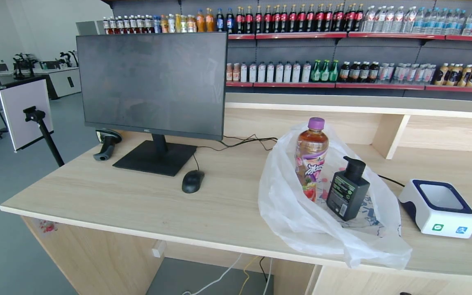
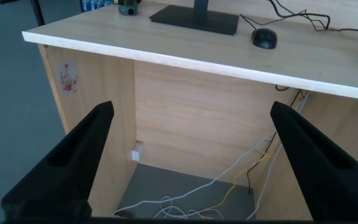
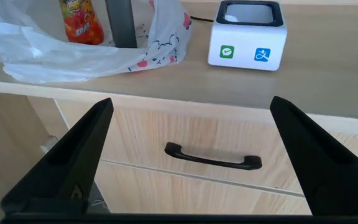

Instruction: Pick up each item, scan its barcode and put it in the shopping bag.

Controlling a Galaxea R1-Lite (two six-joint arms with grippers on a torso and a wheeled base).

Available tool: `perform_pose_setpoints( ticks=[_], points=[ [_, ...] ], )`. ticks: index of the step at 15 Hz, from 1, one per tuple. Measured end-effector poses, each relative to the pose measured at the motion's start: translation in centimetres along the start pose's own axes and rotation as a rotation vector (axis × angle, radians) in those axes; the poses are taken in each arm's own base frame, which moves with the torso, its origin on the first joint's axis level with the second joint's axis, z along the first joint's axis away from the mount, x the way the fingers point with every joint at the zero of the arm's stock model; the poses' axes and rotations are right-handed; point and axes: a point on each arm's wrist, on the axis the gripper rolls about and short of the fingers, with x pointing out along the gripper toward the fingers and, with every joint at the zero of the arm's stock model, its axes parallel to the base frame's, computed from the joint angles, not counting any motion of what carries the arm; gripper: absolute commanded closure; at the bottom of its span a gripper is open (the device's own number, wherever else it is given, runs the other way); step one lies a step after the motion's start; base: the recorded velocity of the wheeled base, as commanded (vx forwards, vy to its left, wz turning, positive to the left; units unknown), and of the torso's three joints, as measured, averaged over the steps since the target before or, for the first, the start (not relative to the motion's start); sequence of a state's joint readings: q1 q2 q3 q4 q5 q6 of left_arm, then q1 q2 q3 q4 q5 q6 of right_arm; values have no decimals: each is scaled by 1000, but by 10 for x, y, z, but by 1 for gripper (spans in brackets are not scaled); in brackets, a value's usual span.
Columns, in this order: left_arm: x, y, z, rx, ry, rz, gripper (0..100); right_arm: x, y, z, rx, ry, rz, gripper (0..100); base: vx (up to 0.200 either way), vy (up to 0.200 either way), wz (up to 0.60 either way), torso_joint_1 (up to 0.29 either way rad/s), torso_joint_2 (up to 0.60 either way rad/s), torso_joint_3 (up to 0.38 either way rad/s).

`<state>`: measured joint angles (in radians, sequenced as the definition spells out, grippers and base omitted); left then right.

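Left gripper (image 2: 191, 107) points level in front of the table, higher than the tabletop, fingers spread wide and empty. The right gripper (image 3: 191, 102) gapes the same way, toward the right end.

On the tabletop, just back from the front edge and right of the middle, the shopping bag (image 1: 301, 221) lies slack and open. The tea bottle (image 1: 312, 157) and the pump bottle (image 1: 348, 192) stand upright among its folds, side by side. The scanner box (image 1: 439, 207) sits just beside the bag, near the right edge. Farther back on the left are the mouse (image 1: 193, 181) and the monitor (image 1: 152, 84).

If scanning remains, the right arm looks better placed. It should reach over the front edge, grip the pump bottle by its body without snagging the film, and turn the barcode to the scanner's window.

I cannot tell whether the bottles stand inside the bag or merely on it. A pale patch low on the pump bottle may be its barcode — too small to be sure.
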<state>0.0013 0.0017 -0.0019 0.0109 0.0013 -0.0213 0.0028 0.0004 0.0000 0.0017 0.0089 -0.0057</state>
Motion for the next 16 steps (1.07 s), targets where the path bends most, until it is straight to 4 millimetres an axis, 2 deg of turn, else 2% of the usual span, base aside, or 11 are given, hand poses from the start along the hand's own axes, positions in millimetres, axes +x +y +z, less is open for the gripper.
perform_pose_setpoints(
  ticks=[10,11,16],
  points=[
    [0,0,0,20,-1,-2,0,0,0,0,-2,0,1,0,0,0,-600,2,2,0],
    [0,0,0,20,-2,-3,0,0,0,0,-2,0,1,0,0,-200,-600,2,7,7],
    [0,0,0,19,-2,-2,0,0,0,0,-7,0,1,0,0,-200,0,2,0,2]
  ],
)
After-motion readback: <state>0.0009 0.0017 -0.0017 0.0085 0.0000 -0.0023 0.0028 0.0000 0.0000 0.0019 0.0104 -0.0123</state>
